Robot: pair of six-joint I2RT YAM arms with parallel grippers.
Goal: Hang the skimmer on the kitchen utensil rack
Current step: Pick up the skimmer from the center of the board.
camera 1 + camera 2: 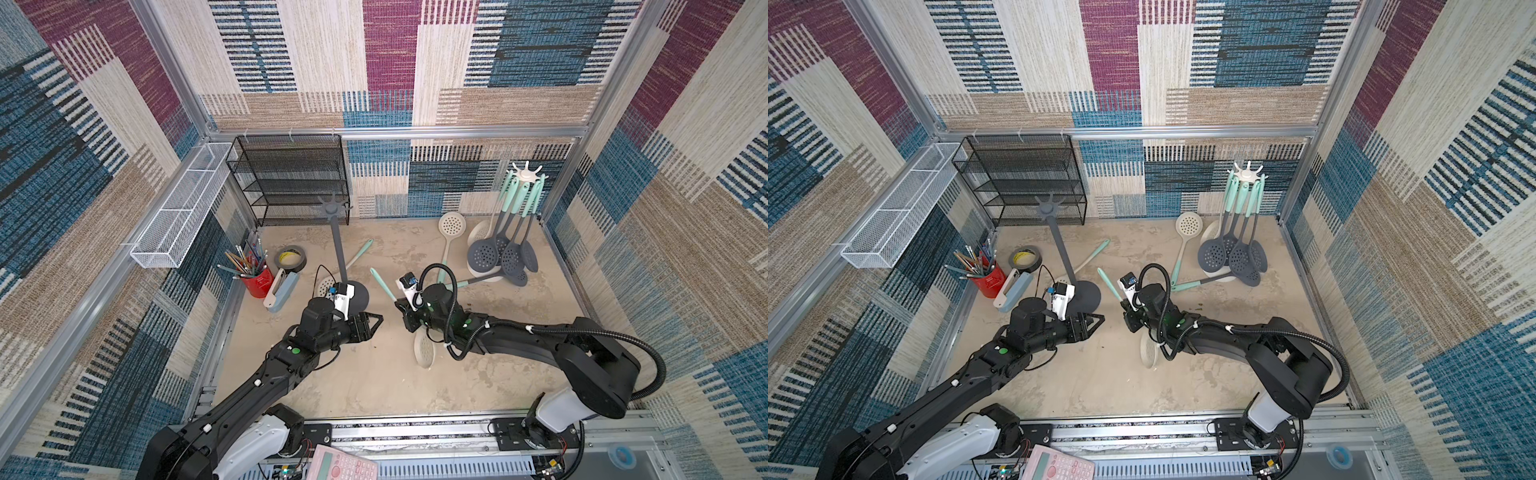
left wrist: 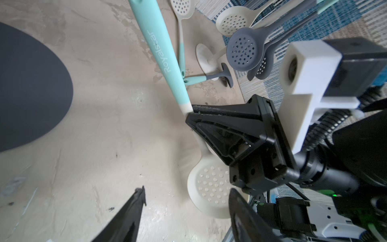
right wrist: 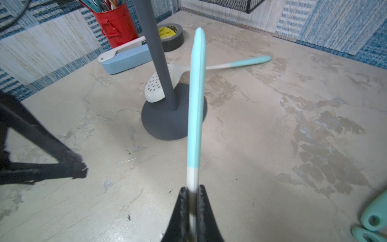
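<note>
The left utensil rack [image 1: 338, 245] stands left of centre on the bench [image 1: 374, 386], with a second skimmer [image 1: 358, 251] lying behind its base. A stapler [image 1: 282, 291], tape roll [image 1: 290, 259] and pencil cup [image 1: 258, 283] sit to its left, and a mesh shelf [image 1: 291, 178] stands against the back wall. The right utensil rack [image 1: 527, 176] stands at back right with skimmers hanging on it. Between the 2 racks, nearer the front, the right claw [image 1: 401, 309] grips the skimmer [image 1: 424, 351], facing the left claw [image 1: 376, 324].
</note>
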